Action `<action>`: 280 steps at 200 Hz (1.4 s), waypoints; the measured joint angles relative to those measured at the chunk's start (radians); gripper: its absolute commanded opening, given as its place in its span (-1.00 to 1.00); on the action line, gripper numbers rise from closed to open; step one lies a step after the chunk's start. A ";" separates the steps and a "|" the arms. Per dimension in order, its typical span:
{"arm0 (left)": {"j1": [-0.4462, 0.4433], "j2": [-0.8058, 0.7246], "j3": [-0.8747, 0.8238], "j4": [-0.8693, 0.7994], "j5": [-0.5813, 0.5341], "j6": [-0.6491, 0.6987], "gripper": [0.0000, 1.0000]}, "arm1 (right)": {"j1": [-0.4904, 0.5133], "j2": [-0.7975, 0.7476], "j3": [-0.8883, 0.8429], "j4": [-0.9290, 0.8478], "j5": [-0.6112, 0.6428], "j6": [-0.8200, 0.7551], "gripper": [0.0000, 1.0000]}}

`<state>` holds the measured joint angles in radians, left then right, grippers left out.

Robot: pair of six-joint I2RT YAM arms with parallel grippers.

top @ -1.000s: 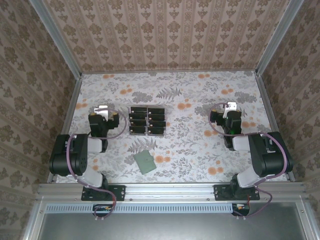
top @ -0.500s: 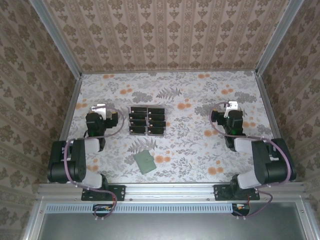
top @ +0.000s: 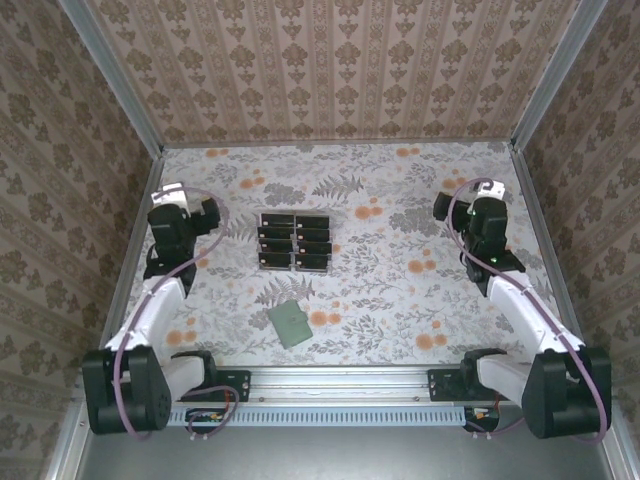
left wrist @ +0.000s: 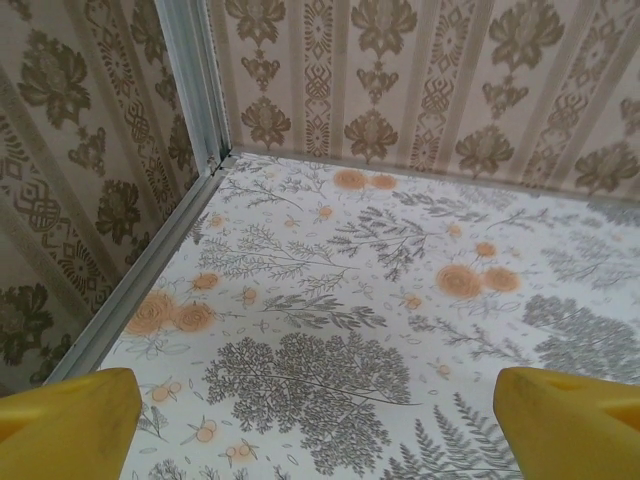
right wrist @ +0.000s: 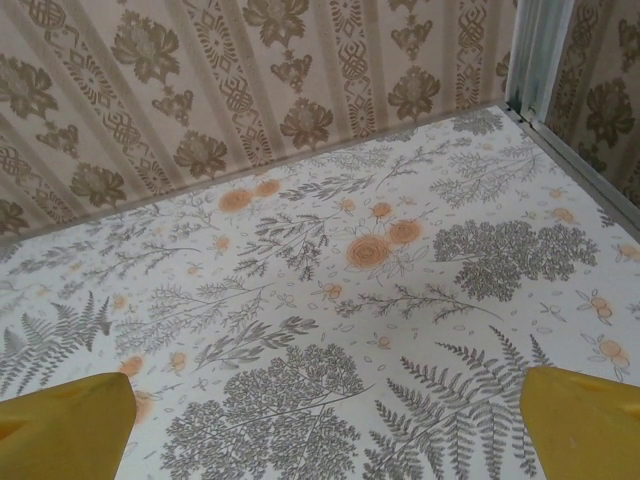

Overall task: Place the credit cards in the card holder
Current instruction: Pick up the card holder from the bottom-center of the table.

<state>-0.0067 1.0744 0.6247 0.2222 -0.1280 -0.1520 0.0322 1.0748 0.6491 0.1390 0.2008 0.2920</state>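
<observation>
While both jaws stand wide, empty, credit cards [top: 294, 241], perhaps eight, lie beyond card holder [top: 290, 324].

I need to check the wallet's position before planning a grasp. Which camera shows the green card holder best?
Top external: the card holder lies flat and unobstructed near the front rail. Both wrist cameras point away from it, toward the back wall.

Black, perhaps glossy credit cards [top: 313, 246], a sage-green card holder [top: 290, 324], a grey-and-orange floral table [top: 400, 300], beige damask-striped walls [top: 330, 70].
</observation>
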 measured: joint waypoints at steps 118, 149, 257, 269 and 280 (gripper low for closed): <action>-0.342 -0.103 0.006 -0.427 -0.128 -0.204 1.00 | 0.241 -0.100 0.000 -0.329 -0.230 0.089 0.98; -0.399 -0.103 -0.005 -0.483 -0.161 -0.277 1.00 | 0.451 -0.065 0.003 -0.393 -0.209 0.127 0.92; -0.584 -0.150 -0.089 -0.621 -0.274 -0.563 0.99 | 0.994 0.389 0.257 -0.478 -0.013 0.296 0.63; -0.589 -0.147 -0.093 -0.632 -0.285 -0.583 0.99 | 1.036 0.455 0.320 -0.489 0.004 0.299 0.56; -0.588 -0.139 -0.093 -0.639 -0.293 -0.597 0.99 | 1.072 0.514 0.376 -0.503 0.015 0.300 0.45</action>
<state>-0.5949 0.9352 0.5312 -0.4171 -0.4206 -0.7494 1.1038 1.5890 1.0252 -0.3637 0.2157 0.5922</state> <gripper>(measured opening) 0.996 0.770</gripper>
